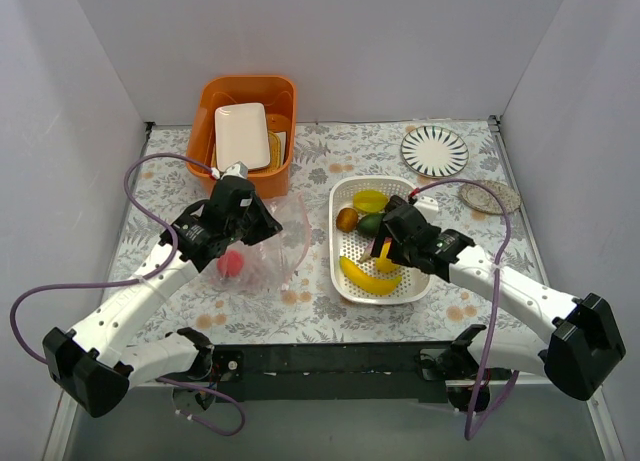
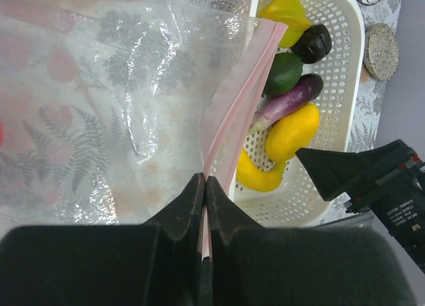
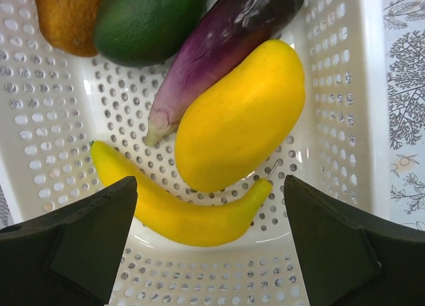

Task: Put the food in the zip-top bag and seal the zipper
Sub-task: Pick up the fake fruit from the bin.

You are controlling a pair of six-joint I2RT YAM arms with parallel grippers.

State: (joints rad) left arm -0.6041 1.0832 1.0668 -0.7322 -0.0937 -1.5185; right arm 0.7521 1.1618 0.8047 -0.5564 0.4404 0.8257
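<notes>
The banana (image 3: 179, 220) lies at the near end of the white basket (image 3: 332, 87), touching a yellow fruit (image 3: 239, 113), right of the zip-top bag (image 2: 119, 107). It looks like smooth, light, slippery plastic, best taken across its middle. The right pincer (image 3: 209, 180) hangs released above it. The left pincer (image 2: 204, 186) is clenched on the pink zipper (image 2: 232, 100), with the bag's limp film on the counter (image 1: 320, 161).

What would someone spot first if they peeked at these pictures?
Probably the bright toy food in the white basket right of the middle: a yellow banana, a fat yellow fruit and a purple eggplant, with the right claw wide open just above them. To the left, the left claw pinches the pink zipper of the clear bag, and a red fruit shows through the plastic.
</notes>
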